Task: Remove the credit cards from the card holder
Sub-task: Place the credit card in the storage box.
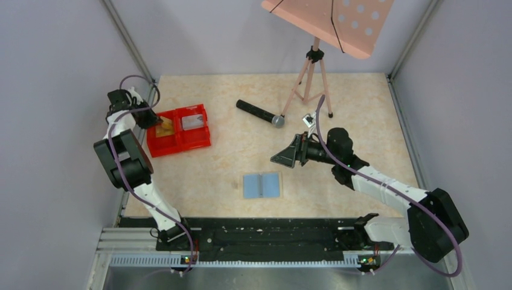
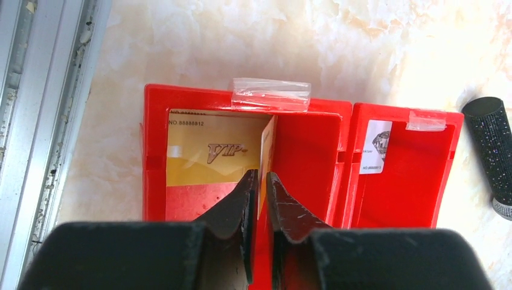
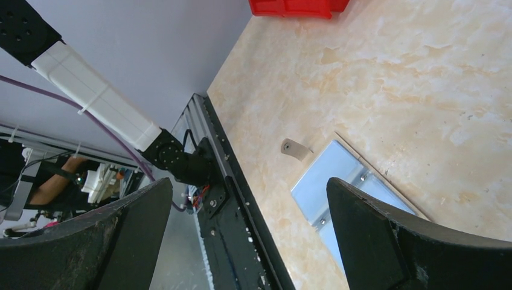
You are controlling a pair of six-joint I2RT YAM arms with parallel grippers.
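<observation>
L gripper point(image 2: 261, 178): jaws nearly together, only a thin slit. A thin gold-yellow card on edge point(image 2: 267, 142) stands upright in that slit. Can't tell if the pads pinch it or just flank it. The card is inside the left compartment of the red two-compartment plastic tray point(image 2: 326, 109).

Same compartment: a 2nd gold-yellow card w/ "VIP" print point(image 2: 205, 158) stands up against the far wall. Right compartment: a silvery-white card w/ gem picture point(image 2: 375, 147) at the far end, next to the divider.

Two clear tape strips on the tray's far rim: one point(image 2: 272, 95) over the left compartment, one point(image 2: 425, 119) over the right.

The tray sits far-left on the beige marble-pattern tabletop point(image 1: 362, 109), close to the left wall. A black handheld microphone w/ silver head point(image 1: 259, 113) lies to the right of the tray, apart from it. A pink perforated music stand on a tripod point(image 1: 314, 18) is at the far side.

R gripper point(image 1: 285, 154): wide open, nothing between the fingers, above the tabletop mid-right, pointing left.

The light-blue flat bifold card holder point(image 1: 262, 185) lies opened out, both panels flat on the tabletop, near the front edge between the two arms. It is near the R gripper, not touched by it. In the right wrist view it shows on the tabletop behind the right finger, partly hidden by it.
</observation>
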